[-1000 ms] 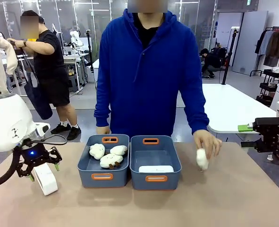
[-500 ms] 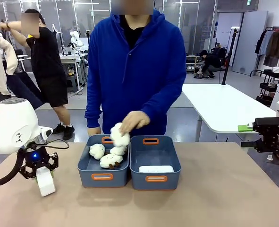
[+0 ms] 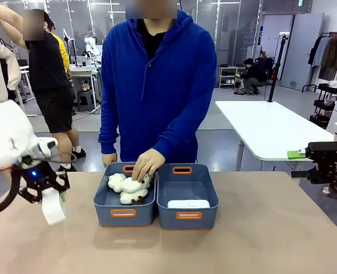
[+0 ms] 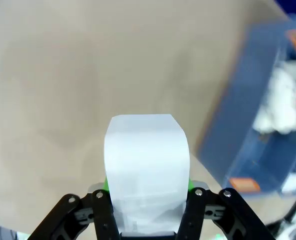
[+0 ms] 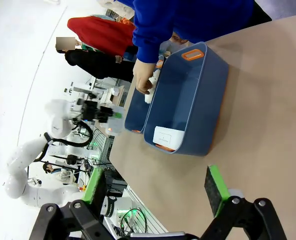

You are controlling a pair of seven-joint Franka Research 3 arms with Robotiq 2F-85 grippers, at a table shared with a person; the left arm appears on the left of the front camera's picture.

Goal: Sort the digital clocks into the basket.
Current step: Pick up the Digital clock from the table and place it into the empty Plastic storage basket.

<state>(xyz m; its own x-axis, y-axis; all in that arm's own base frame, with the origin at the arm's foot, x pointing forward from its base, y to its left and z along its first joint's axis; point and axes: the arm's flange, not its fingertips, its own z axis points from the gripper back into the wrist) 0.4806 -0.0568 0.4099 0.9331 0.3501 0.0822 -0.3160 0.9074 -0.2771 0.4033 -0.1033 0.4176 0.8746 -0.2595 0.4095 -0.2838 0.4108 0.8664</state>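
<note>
My left gripper (image 3: 47,194) is shut on a white digital clock (image 3: 53,207), which hangs just above the table at the far left. In the left wrist view the clock (image 4: 146,160) sits between the green pads of that gripper (image 4: 146,189). The right-hand blue-grey basket (image 3: 208,191) holds the other clock (image 3: 188,204), lying flat at its near end. My right gripper (image 3: 325,165) hovers at the right edge, well away from the basket. In the right wrist view it (image 5: 155,192) stands open and empty, looking at the basket (image 5: 200,95) and the clock (image 5: 168,136) in it.
A matching bin (image 3: 108,201) beside the basket holds several cream plush toys (image 3: 128,188). The person's hand (image 3: 147,162) rests on them. The person in a blue hoodie stands at the far table edge. Bare table lies in front of both bins.
My left gripper has lifted the clock off the table and shifted slightly left. The person's hand has come down from above the left bin onto the plush toys.
</note>
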